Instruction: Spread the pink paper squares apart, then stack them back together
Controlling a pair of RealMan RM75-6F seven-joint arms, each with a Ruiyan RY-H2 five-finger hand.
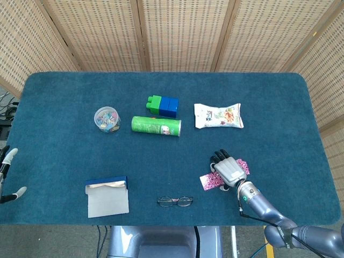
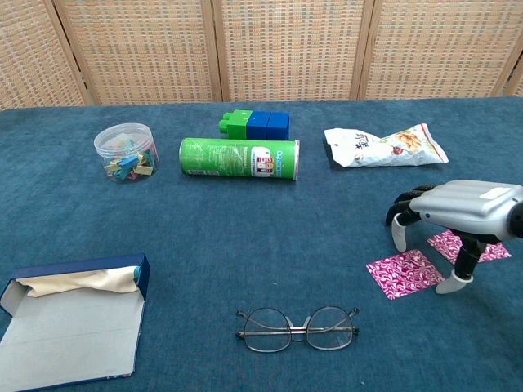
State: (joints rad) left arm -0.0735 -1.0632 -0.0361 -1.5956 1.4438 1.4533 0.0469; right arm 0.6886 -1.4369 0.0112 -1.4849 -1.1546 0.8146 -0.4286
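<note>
The right hand [image 2: 458, 214] hangs palm-down over the blue-carpeted bench [image 2: 245, 245], its black, white-tipped fingers [image 2: 398, 233] arched and spread apart, tips pointing down, nothing gripped between them. Two pink patterned paper squares lie flat beneath it, apart from each other. The nearer pink square [image 2: 404, 273] sits under and between the fingertips and the thumb; in the chest view the thumb tip comes down just beside its right corner, though whether it touches the paper cannot be told. The farther pink square [image 2: 470, 246] lies behind the thumb, under the palm side, partly hidden by the hand. In the head view the same hand [image 1: 230, 170] covers the gap between both squares, with one pink edge [image 1: 210, 181] showing left of the fingers and another [image 1: 243, 163] showing to their right.

Beyond the fingertips, well apart, lies a white printed snack bag [image 2: 386, 145]. Further left of the fingers lie a green cylindrical can on its side [image 2: 239, 158], green and blue toy blocks [image 2: 255, 125] and a clear round tub of coloured clips [image 2: 125, 152]. Wire-framed glasses [image 2: 297, 327] lie to the near left of the fingers, and an open blue box with a pale lining [image 2: 73, 314] further left.

The left hand [image 1: 8, 174] shows only at the bench's left edge in the head view; its fingers stand wide apart.
</note>
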